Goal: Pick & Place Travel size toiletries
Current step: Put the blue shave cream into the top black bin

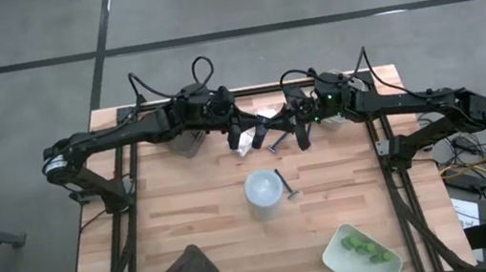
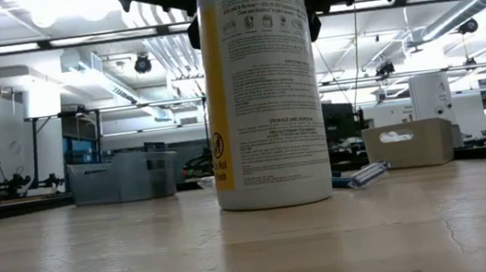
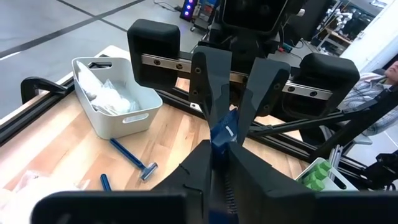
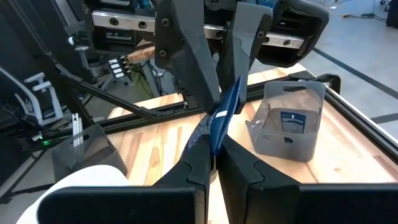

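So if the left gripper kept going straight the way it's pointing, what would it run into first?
Most likely the right gripper, which faces the left gripper head-on, both closed on the same blue packet. Beyond the packet, the right gripper's fingers come first, though depth is hard to judge.

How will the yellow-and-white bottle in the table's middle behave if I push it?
The bottle stands upright and taller than wide, so a push near its top would probably tip it. It is round, so once down it would likely roll. Its smooth wall looks possibly slippery.
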### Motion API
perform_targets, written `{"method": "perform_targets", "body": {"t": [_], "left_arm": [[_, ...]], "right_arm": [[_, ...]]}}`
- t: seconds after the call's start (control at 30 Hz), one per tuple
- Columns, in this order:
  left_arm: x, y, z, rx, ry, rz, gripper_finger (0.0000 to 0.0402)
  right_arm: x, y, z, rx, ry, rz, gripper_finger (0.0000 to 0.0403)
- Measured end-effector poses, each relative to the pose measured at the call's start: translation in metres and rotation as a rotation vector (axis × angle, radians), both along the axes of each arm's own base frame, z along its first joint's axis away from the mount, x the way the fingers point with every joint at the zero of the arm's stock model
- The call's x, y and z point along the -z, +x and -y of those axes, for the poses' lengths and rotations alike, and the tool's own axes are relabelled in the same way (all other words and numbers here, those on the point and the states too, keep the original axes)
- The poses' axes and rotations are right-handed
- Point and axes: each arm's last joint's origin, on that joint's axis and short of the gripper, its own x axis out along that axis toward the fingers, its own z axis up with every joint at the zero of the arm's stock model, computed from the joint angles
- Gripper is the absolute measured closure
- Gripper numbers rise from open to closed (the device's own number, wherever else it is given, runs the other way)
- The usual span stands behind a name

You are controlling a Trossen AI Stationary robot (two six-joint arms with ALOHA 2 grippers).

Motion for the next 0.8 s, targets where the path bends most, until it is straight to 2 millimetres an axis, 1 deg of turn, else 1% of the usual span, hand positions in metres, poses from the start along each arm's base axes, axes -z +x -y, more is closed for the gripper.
{"method": "perform_targets", "body": {"t": [0.3, 0.5, 0.63, 0.8], "left_arm": [[-0.0013, 0.0013, -0.0004, 0.0, 0.007, 0.024, 0.037], [-0.0011, 0.0014, -0.0004, 0.0, 0.007, 0.023, 0.039], [0.0003, 0.0011, -0.0003, 0.001, 0.001, 0.009, 0.0397], [0.0029, -0.001, 0.0003, 0.008, 0.002, -0.029, 0.0397]], "right_arm": [[-0.0004, -0.0002, -0.0001, 0.001, 0.002, 0.002, 0.0385], [-0.0003, -0.0002, 0.0002, 0.006, 0.005, 0.001, 0.0382], [0.0006, 0.0001, 0.0003, 0.01, 0.007, -0.005, 0.0362], [0.0005, 0.0002, 0.0004, 0.014, 0.01, -0.005, 0.0317]]}}
